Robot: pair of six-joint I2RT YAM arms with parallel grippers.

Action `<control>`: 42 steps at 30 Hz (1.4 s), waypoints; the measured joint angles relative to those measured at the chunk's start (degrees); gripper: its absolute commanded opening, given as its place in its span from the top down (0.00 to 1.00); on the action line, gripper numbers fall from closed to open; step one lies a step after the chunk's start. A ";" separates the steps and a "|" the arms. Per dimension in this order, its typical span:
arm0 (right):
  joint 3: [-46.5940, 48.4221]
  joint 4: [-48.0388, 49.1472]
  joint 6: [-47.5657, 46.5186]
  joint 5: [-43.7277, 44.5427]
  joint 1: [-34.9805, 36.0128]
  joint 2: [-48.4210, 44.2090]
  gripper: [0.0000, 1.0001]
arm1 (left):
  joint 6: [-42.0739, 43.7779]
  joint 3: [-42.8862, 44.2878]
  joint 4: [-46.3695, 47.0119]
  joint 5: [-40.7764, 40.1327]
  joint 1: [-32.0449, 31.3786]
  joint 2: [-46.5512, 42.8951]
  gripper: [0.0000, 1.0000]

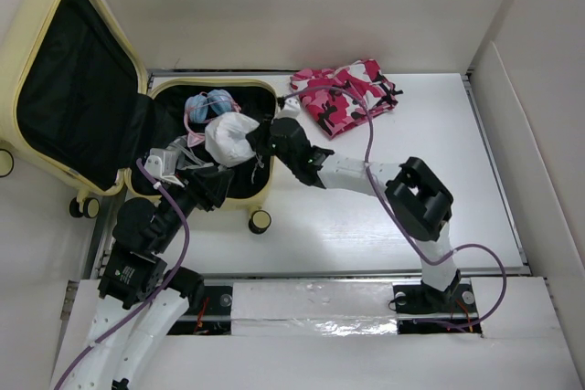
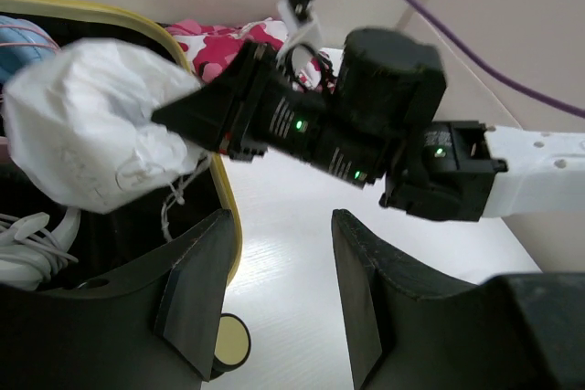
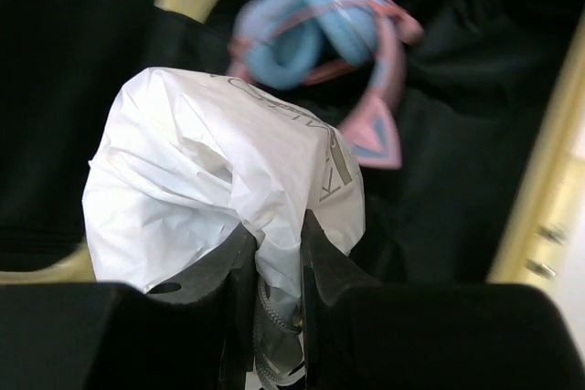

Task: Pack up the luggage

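The pale yellow luggage (image 1: 18, 61) lies open at the left, its black-lined lid raised. My right gripper (image 1: 251, 141) is shut on a crumpled white bag (image 1: 228, 137) and holds it over the open lower half; the bag also shows in the right wrist view (image 3: 206, 180) and the left wrist view (image 2: 87, 125). Blue and pink headphones (image 1: 208, 105) lie inside the luggage, also seen in the right wrist view (image 3: 320, 29). My left gripper (image 2: 279, 271) is open and empty beside the luggage's near rim, above a wheel (image 2: 228, 342).
A pink camouflage garment (image 1: 345, 90) lies on the white table to the right of the luggage. A white cable or cord (image 2: 27, 230) lies in the luggage near my left gripper. Purple cables run along both arms.
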 measured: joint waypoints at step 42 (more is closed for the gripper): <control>1.14 -13.99 -12.79 6.45 6.69 -0.17 0.91 | -0.66 0.00 1.25 0.20 1.51 3.39 0.63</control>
